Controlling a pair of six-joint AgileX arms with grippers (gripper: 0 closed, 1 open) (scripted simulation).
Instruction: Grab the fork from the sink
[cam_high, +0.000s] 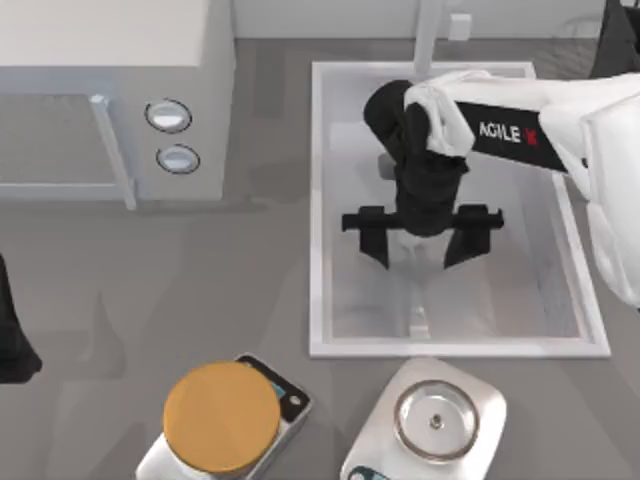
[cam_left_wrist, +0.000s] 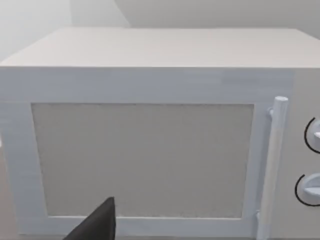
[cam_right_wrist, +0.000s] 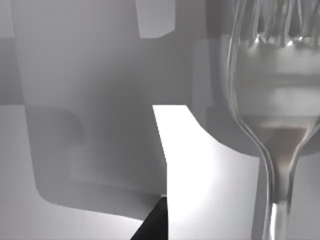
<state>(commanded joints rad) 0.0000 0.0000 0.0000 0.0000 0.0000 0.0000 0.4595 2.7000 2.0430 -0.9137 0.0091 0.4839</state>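
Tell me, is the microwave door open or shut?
Shut: the microwave door sits flush in its frame, handle upright beside the knobs.

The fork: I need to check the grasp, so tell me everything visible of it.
The fork looks like glossy, reflective silver metal, with tines joining a broad head that narrows to a thin neck. It fills the right side of the right wrist view close up. From above, its handle end lies on the sink floor, under the right end effector, whose fingers straddle it, spread.

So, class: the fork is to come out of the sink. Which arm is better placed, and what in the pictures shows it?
The right. Its right gripper hangs open over the sink, with the fork close before its wrist camera. The left gripper sits at the table's left edge, facing the microwave.
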